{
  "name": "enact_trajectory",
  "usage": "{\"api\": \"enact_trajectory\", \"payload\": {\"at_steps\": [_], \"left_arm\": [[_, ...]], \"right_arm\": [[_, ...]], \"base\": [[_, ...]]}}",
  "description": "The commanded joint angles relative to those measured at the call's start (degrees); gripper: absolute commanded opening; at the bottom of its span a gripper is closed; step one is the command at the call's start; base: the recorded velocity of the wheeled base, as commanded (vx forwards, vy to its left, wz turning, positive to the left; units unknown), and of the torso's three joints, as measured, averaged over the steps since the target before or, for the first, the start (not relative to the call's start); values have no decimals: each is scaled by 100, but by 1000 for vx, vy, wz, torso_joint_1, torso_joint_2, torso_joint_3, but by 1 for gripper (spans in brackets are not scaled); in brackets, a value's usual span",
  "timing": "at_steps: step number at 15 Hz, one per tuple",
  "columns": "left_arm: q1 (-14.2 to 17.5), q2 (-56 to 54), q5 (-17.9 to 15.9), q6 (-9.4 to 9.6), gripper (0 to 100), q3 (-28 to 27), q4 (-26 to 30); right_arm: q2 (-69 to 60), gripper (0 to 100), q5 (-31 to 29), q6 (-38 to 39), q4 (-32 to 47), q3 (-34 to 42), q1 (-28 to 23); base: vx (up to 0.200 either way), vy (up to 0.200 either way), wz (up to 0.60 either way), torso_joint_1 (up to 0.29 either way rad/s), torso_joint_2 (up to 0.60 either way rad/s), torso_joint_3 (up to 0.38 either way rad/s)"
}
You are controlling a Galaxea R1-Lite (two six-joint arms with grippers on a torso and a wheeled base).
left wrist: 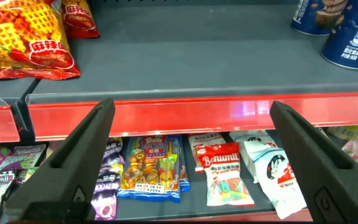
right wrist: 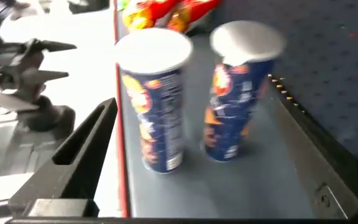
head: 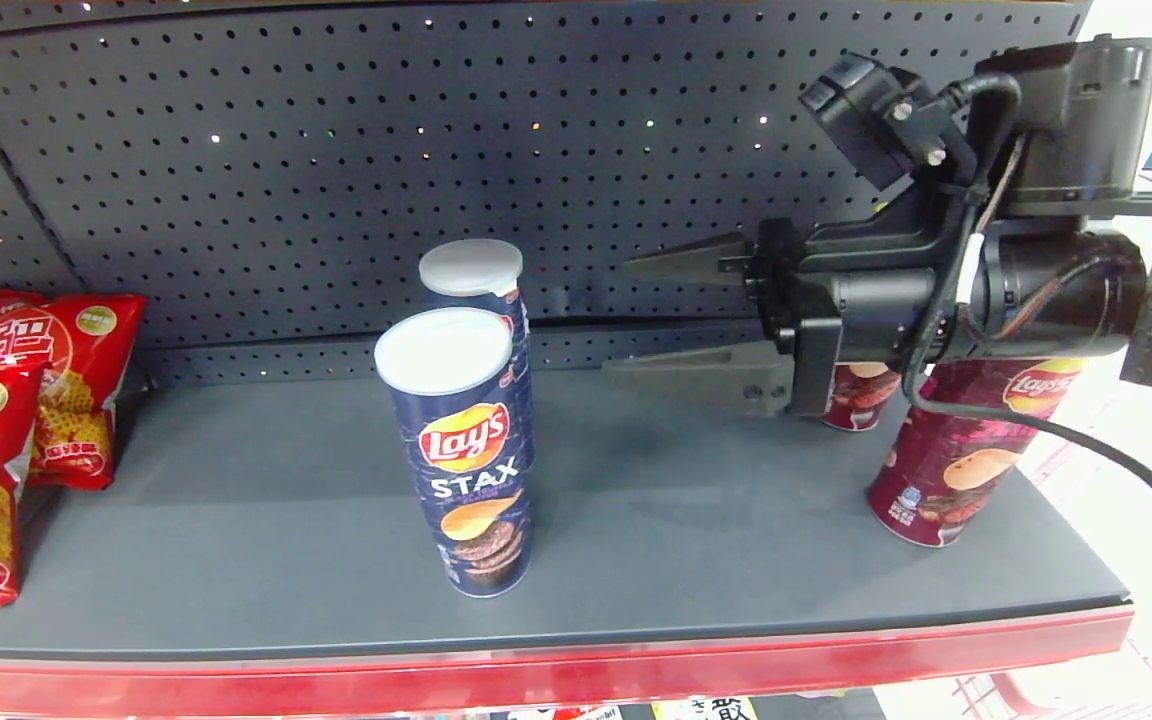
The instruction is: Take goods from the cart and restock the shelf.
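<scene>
Right gripper: spread wide, holds nothing.
Front blue chip can: upright on the shelf, near, at 8 o'clock from this gripper.
Left gripper: spread wide.

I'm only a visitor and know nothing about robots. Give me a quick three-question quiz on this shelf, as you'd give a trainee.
1. True or false: the right gripper holds a can.
2. How many blue cans stand on the shelf? A) one B) two C) four
3. Fill in: the red bags lie at the shelf's ____ end, by the robot's sides.

Key: 1 false, it is open and empty; 2 B; 3 left.
</scene>
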Motion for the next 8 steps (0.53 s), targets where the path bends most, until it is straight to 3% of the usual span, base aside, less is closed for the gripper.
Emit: {"api": "enact_trajectory", "payload": {"at_steps": [1,8], "left_arm": [[7,8,0,-1,100,1,-1],[-2,8,0,-1,100,1,-1]], "right_arm": [[56,100,2,-12,4,116,139],[716,100,29,-250,4,151,385]], "base": [[0,0,0,0,0,0],[0,0,0,0,0,0]]}}
